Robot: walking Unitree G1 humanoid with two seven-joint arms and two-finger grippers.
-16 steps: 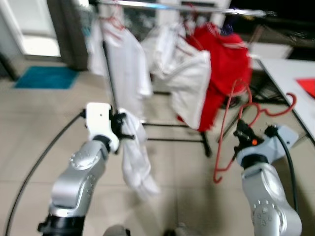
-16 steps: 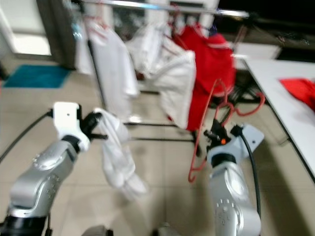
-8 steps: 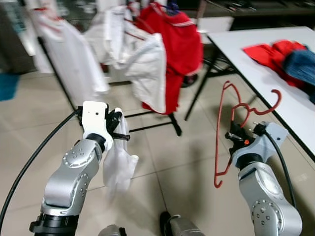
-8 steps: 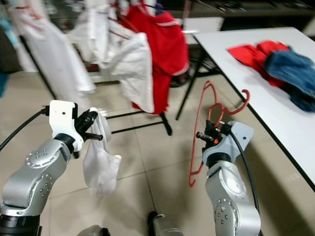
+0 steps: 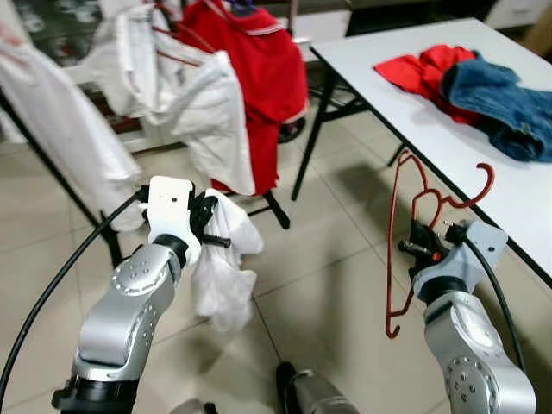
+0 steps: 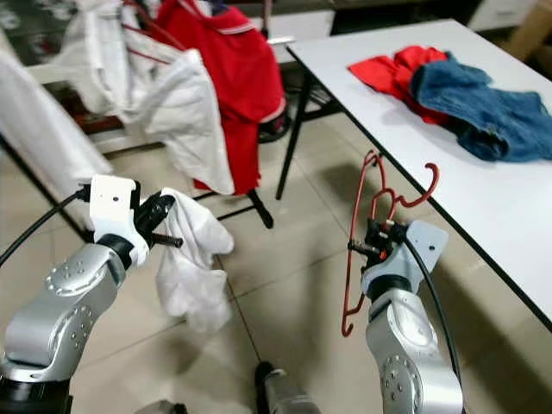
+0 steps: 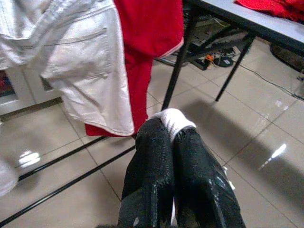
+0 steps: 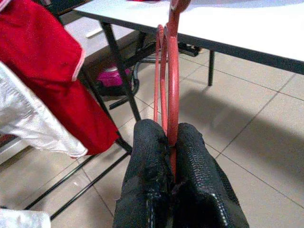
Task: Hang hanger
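We stand on a pale tiled floor (image 5: 328, 285), with a garment rack of white and red clothes (image 5: 259, 78) off to our left front and a white counter (image 5: 405, 95) to our right front that carries a red garment (image 5: 414, 69) and blue jeans (image 5: 500, 103).

The red hanger (image 5: 398, 233) is clamped in our right gripper (image 5: 418, 252), its hook to the right and its long bar upright to the left, well apart from the rack. To do this step well, we judge that we should turn back toward the rack, bring the hook upright and facing the rail, and lift it over the rail before the jaws let go.

Our right arm is bent, its wrist raised in front of the chest, jaws closed tight on the hanger's wire near its neck. Our left gripper (image 5: 211, 228) is held forward at similar height, jaws pinched together on a white garment (image 5: 222, 276) that droops toward the floor.
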